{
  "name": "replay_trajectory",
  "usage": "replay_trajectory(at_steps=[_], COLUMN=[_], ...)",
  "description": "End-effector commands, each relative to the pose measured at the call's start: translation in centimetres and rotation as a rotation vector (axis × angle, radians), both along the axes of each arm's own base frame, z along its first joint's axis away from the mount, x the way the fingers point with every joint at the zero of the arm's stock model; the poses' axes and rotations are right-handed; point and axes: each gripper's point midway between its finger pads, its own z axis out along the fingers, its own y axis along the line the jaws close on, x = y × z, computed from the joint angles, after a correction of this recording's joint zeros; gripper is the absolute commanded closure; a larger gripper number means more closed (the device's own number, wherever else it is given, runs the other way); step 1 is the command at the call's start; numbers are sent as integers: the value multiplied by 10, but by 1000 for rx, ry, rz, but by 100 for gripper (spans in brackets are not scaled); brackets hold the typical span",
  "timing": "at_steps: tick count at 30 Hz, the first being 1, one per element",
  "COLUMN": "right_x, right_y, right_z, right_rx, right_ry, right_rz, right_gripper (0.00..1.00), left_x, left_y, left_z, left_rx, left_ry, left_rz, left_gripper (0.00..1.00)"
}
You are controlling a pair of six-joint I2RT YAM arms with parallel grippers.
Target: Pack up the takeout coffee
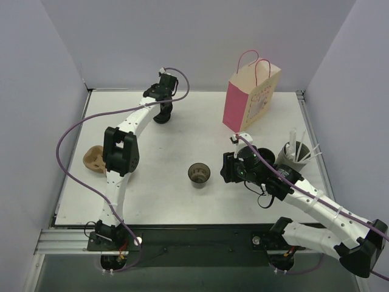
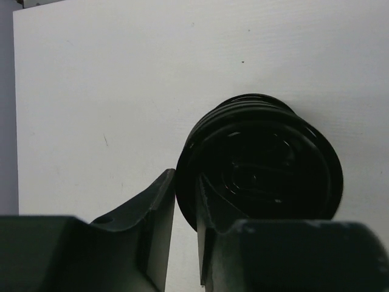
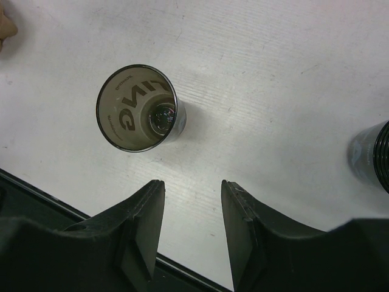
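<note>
While straddling short ribbed black stack [image 2: 261, 164] at 11 o'clock, left pincer [image 2: 184, 182] nearly pressed together, grip impossible to tell; lift only its top piece. Right pincer [image 3: 191, 185] spread, empty, near small lidless dark cup [image 3: 138, 109], tabletop [image 3: 273, 73] centre.

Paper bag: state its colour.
The paper bag has a pink side, cream printed front and pink handles; shown best in the top external view.

Small round dark cup [image 1: 198, 174] standing upright near the middle of the worktop [image 1: 170, 140], lidless, mouth open, dark lettering showing through on the inner wall. Second cup [image 1: 265, 154], black-topped, upright well apart to its right, partly hidden.
</note>
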Motion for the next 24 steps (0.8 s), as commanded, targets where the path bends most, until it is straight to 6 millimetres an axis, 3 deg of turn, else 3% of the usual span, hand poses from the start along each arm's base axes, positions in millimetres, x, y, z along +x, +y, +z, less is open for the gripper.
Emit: replay_trajectory(at_steps=[1,6,13,17,24], right_x=[5,5,4,3,3], right_y=[-1,0,1,0,1], right_z=[15,18,19,18,19], right_rx=[6,14,24,24,24], right_ry=[-45,-50,-46,-45,-44], right_rz=[-13,-11,-9,-8,-4], right_gripper=[58,58,58,58,58], left_x=[7,5,5,4,4], left_y=[1,-5,-6,-6,-7], left_z=[28,44,52,61,61], left_rx=[-14,-25,-29,-38,-39], left_ry=[-83,-105,-108,-123,-114], left_rz=[4,-12,-11,-8,-10], left_gripper=[77,78,82,77,80])
